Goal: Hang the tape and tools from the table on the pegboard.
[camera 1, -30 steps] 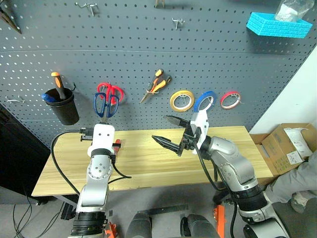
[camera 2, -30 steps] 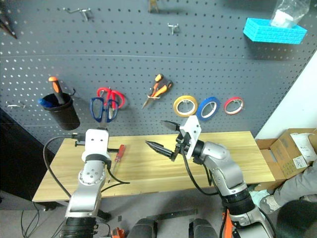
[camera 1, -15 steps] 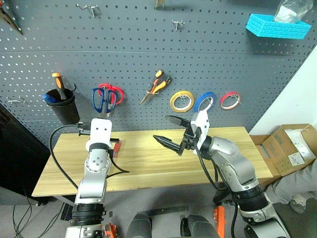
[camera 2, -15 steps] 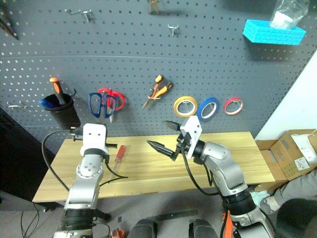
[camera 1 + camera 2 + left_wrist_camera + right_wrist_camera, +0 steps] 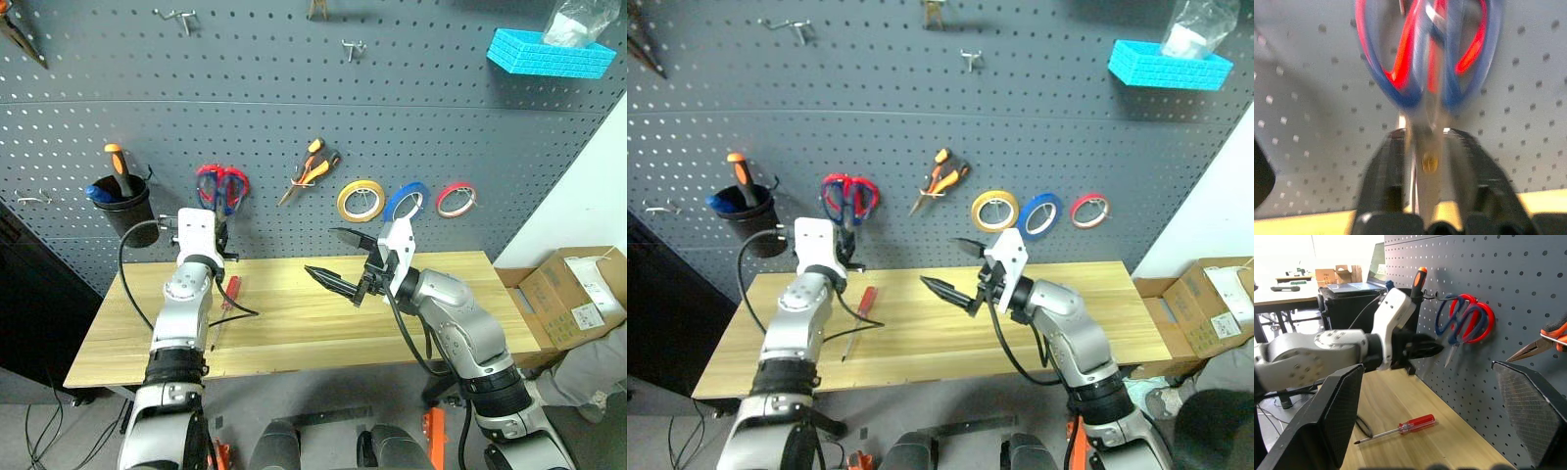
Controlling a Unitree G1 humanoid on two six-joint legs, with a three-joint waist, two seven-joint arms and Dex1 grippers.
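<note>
Left to right. Far left of the left claw (image 5: 1425,139), a black cup (image 5: 124,211) hangs on the pegboard (image 5: 294,98) w/ an orange-handled screwdriver in it.

The left claw is raised at the board, level. The dark-blue scissors (image 5: 1396,100) are right in front of it: handles up at a hook, overlapping the red-handled scissors (image 5: 1484,325) behind, blades running down into the claw. The wrist view is blurred, so we can't tell whether the claw grips the blades or has let go.

Just below and beside that claw, the red-handled screwdriver (image 5: 1415,422) lies on the table (image 5: 294,333), not yet hung.

Btwn the two claws, higher on the board, the pliers (image 5: 312,168) hang. The right claw (image 5: 318,252) hovers over mid-table, spread wide, empty. Above and to its right hang a yellow roll (image 5: 360,199), the blue tape (image 5: 405,200) and a red roll (image 5: 456,198).

Risks, as we judge:
- If the blue handles aren't properly over the hook, pulling away could drop the scissors to the table.
- Dragging the blades on retreat could knock off the red pair too.
- The screwdriver lies flat and slim, so a shallow pinch may roll it.
</note>
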